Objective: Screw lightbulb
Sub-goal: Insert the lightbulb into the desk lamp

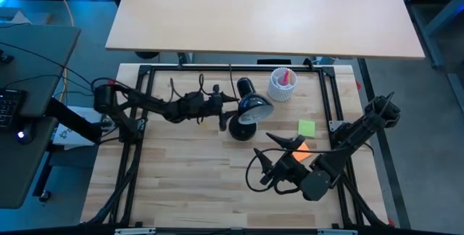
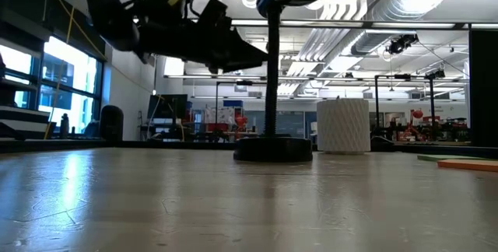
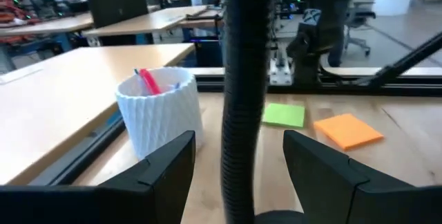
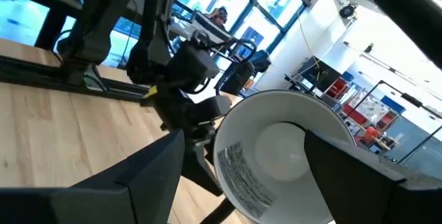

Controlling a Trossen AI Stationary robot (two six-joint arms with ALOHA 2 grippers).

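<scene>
Lightbulb [image 4: 280, 151]: white, seated inside lamp shade [image 4: 238, 172].
Left gripper [image 3: 238, 172]: unclenched, fingers either side of lamp's ribbed neck [image 3: 242, 106], not touching.
Right gripper [image 1: 267, 168]: spread wide, empty, at 5 o'clock from lamp base [image 1: 239, 129].
Ribbed cup [image 1: 281, 84]: at 1 o'clock.

High looks straight down; low sits level on the counter [image 2: 233, 205]. Left wrist close behind lamp [image 3: 242, 113] neck; right wrist faces into shade.
</scene>
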